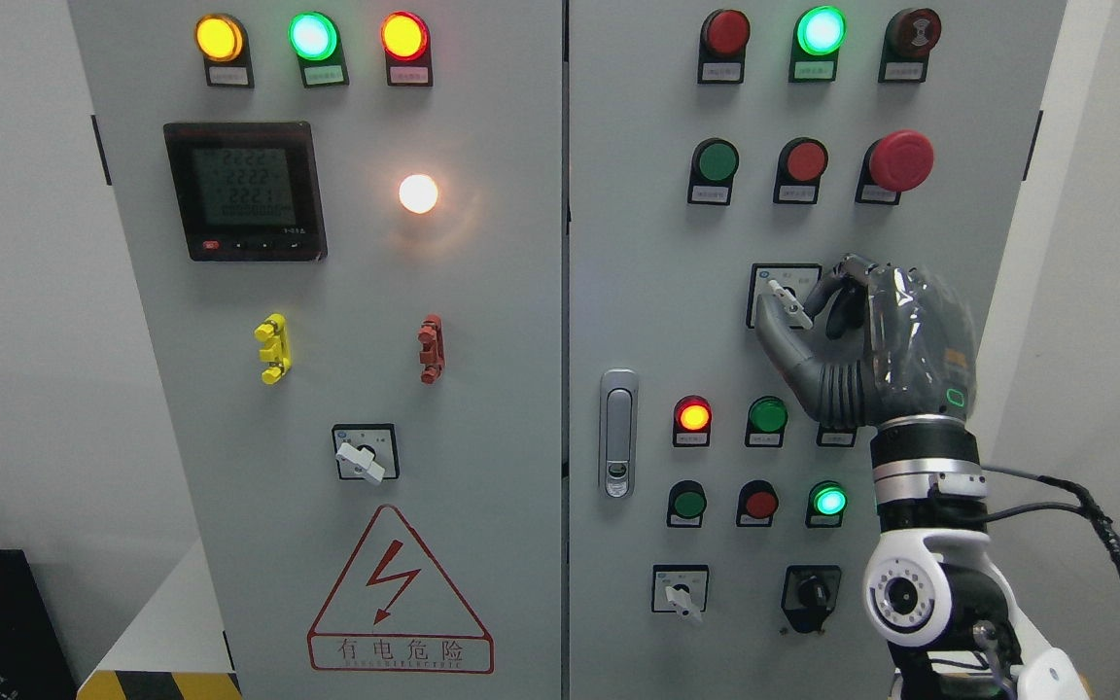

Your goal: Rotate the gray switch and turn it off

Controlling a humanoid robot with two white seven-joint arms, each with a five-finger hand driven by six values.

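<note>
Switch: gray switch point(786, 305), upper middle of right cabinet door point(638, 321).
Hand: right hand point(847, 340), thumb and fingers pinched on the lever.
Handling: probably stiff, detented; small smooth lever, best gripped across its flats.

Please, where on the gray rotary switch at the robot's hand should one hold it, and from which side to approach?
Pinch the gray switch by its narrow handle, across the two flat sides. Approach from the front-right, as the right hand does now. The handle sticks out from the panel, tilted toward the lower right, so thumb and finger can likely turn it.
</note>
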